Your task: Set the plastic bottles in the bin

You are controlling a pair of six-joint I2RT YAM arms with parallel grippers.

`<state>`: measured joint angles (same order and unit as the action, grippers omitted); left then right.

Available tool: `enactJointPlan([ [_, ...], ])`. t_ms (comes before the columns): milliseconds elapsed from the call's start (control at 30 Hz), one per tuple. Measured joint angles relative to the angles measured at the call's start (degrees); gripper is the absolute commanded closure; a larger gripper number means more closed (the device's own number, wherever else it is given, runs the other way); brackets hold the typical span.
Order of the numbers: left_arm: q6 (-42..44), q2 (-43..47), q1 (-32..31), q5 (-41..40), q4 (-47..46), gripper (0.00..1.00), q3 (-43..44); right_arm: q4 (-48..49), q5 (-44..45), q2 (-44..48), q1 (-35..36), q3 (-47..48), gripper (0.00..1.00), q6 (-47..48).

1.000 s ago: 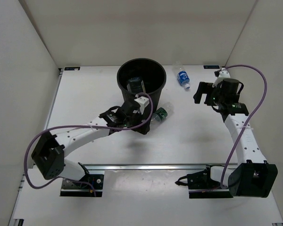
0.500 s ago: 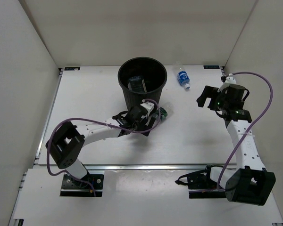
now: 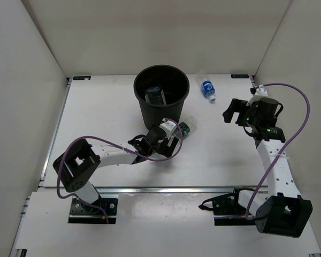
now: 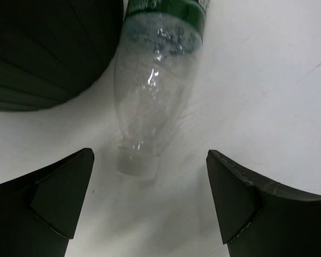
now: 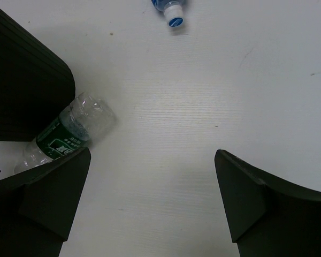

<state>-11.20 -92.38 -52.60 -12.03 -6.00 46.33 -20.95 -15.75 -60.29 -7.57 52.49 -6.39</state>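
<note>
Green-labelled bottle (image 4: 155, 80) clear, lying beside black bin (image 4: 43, 48)

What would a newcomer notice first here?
The black bin stands in the middle, with one bottle already inside. The green bottle lies on its side beside the bin's base, its cap pointing at the open left claw. The blue bottle lies apart, to the bin's right.

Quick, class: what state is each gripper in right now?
Left gripper: open, holding nothing; green-labelled bottle lies just ahead.
Right gripper: open, holding nothing.
</note>
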Motion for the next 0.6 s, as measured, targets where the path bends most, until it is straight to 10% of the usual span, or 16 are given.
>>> enactJointPlan([
  [300,1.7,-7.0,-0.3,-0.6,-2.9,0.18,1.8,0.4,0.8,1.3,-0.4,-0.2,0.01,1.0],
  [600,1.7,-7.7,-0.2,0.1,-3.7,0.57,1.9,0.4,7.4,4.2,-2.6,-0.4,0.01,1.7],
])
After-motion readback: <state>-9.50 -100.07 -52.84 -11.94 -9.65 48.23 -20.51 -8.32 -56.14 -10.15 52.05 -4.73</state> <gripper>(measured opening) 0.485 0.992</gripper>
